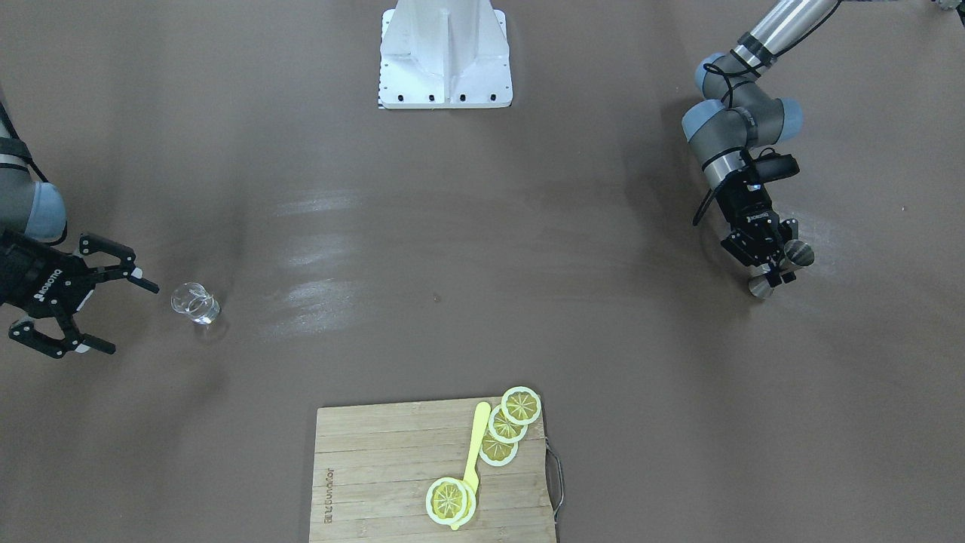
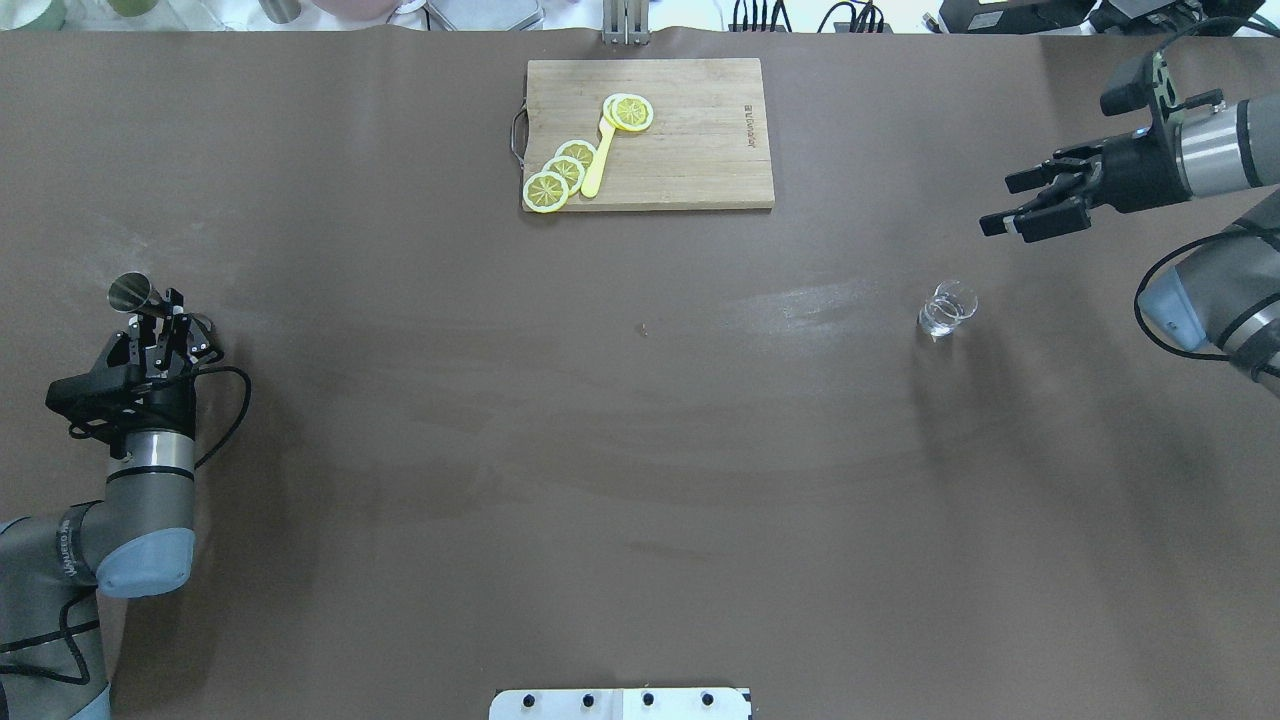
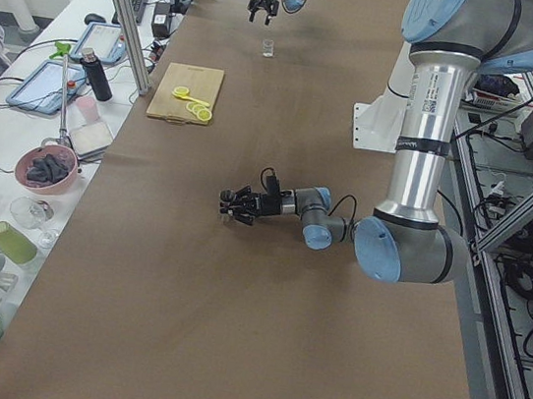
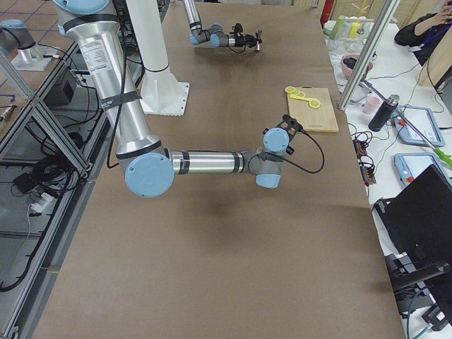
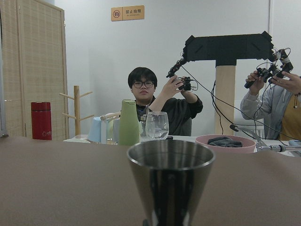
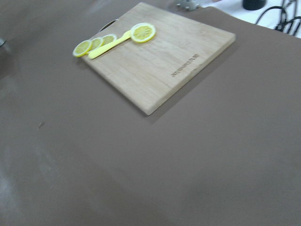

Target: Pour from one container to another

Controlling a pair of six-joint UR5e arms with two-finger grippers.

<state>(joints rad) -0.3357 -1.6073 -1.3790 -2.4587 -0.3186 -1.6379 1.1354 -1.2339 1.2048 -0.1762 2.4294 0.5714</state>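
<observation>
The steel jigger (image 1: pixel 784 268) stands upright at the table's left end, and my left gripper (image 1: pixel 776 273) is shut on its narrow waist. From overhead its open top cone (image 2: pixel 129 291) shows just past the left gripper (image 2: pixel 165 308). The jigger (image 5: pixel 170 183) fills the lower middle of the left wrist view. The small clear glass (image 1: pixel 196 302) stands alone on the table toward the right end. My right gripper (image 1: pixel 132 317) hangs open beside it, a short gap away, holding nothing. From overhead the right gripper (image 2: pixel 1000 207) sits beyond the glass (image 2: pixel 946 308).
A wooden cutting board (image 1: pixel 377 452) lies at the far middle edge with lemon slices (image 1: pixel 520 405) and a yellow utensil (image 1: pixel 475 445) on it; the board (image 6: pixel 164 66) also shows in the right wrist view. The white robot base (image 1: pixel 445 60) is at the near edge.
</observation>
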